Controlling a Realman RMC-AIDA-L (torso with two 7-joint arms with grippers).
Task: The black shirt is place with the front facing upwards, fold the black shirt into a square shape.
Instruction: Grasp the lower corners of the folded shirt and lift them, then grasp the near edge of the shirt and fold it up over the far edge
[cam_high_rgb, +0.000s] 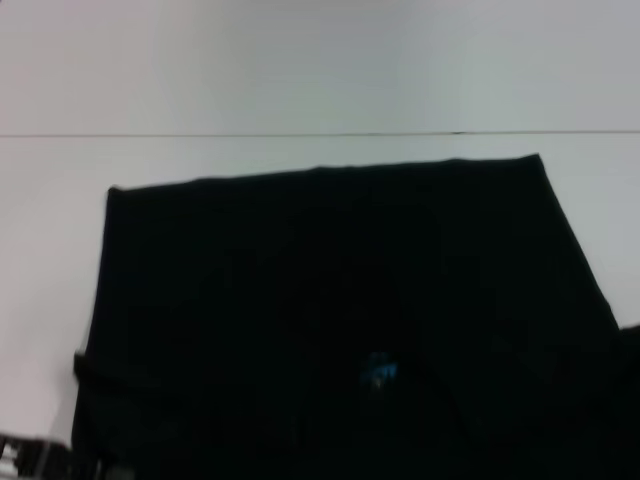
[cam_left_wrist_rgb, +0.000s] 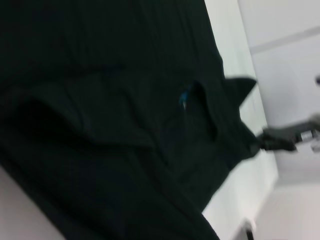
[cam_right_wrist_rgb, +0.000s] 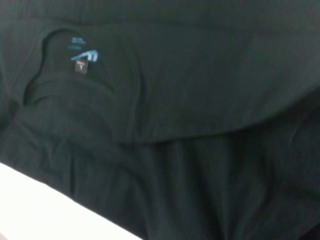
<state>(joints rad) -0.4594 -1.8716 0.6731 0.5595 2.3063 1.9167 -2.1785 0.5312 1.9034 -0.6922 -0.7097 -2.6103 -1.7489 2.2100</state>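
Black shirt (cam_high_rgb: 330, 300) lies spread over the white table (cam_high_rgb: 300, 70), its far hem straight, its near part running out of the head view. Its blue neck label (cam_high_rgb: 378, 370) sits near the collar. The right gripper (cam_left_wrist_rgb: 285, 137) shows by the shirt's edge in the left wrist view; it is nearly closed, but whether the left gripper is open or closed cannot be told

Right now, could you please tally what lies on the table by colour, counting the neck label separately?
Black: 1, the black shirt, spread on the white table.
Blue: 1, the neck label at its collar.
Total: 2.
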